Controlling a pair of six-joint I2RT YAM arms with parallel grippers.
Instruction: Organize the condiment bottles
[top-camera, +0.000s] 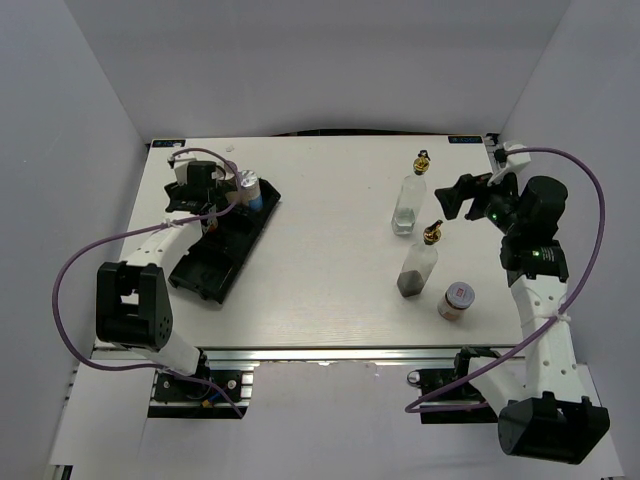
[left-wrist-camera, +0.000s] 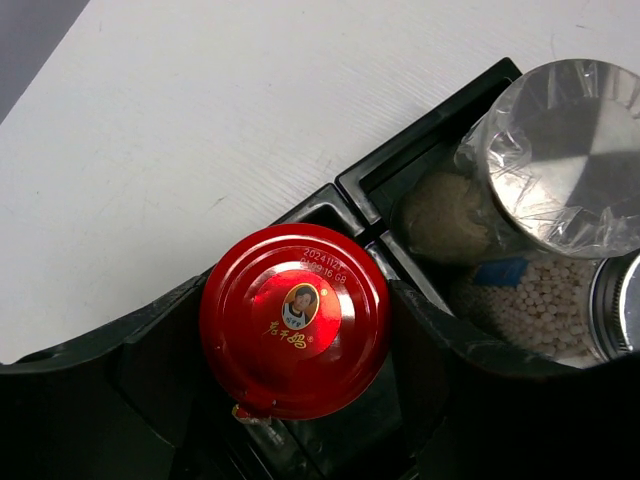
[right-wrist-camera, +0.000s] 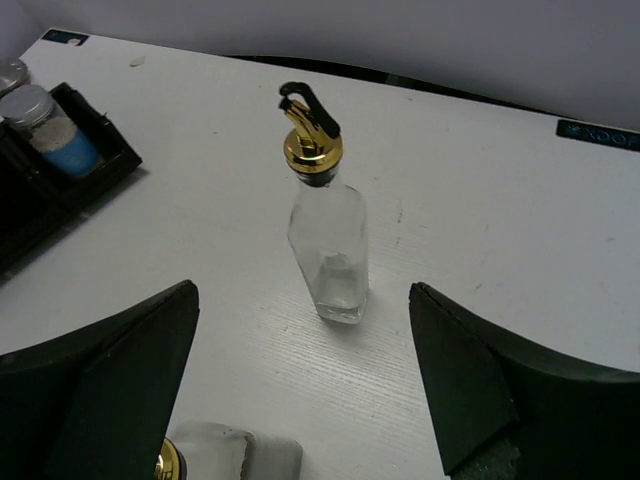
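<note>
Okay so we've got the right gripper wide open, far gold-spouted bottle upright dead ahead of its jaws (left gripper is clamped on the red-lidded jar in the tray).

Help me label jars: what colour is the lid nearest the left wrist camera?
The jar lid is red, with a portrait sticker; clearest in the left wrist view.

We count one red-lidded jar between the fingers of the left pincer, and two silver-lidded jars just beside that pincer. Two gold-spouted bottles stand before the right pincer, and one short silver-lidded jar sits off to one side of it. We count one black tray and one counter.
</note>
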